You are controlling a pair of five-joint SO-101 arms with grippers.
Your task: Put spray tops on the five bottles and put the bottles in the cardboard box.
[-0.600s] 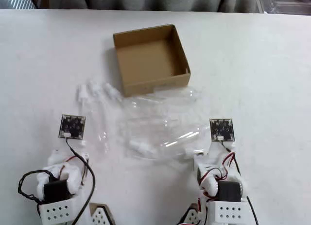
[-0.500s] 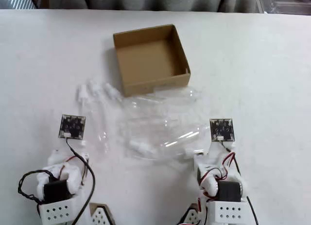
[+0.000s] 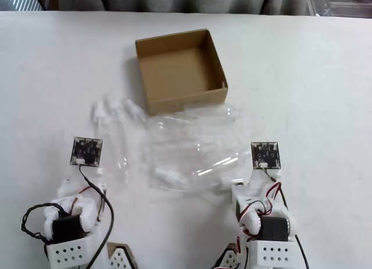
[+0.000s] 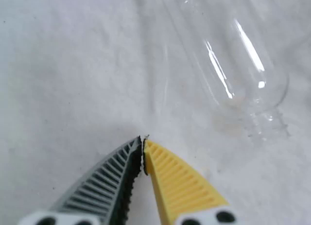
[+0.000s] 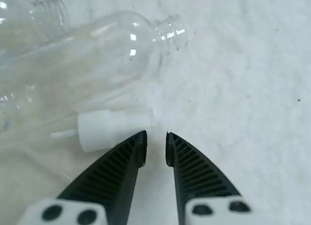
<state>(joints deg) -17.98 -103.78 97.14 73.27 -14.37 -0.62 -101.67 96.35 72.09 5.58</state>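
1. Cardboard box [image 3: 180, 68]: far centre, open top, bare floor showing.
2. Clear bottles [image 3: 197, 150]: lying just near of the box; spray tops [image 3: 116, 110] to their left.
3. Left gripper [image 4: 144, 143]: jaws tip-to-tip, holding nothing.
4. Right gripper [image 5: 155, 148]: jaws a slit apart, holding nothing; one spray top [image 5: 114, 130] just beside.

Clear bottles [image 3: 197, 147], loose spray tops [image 3: 135, 110] beside open cardboard box [image 3: 186, 100]
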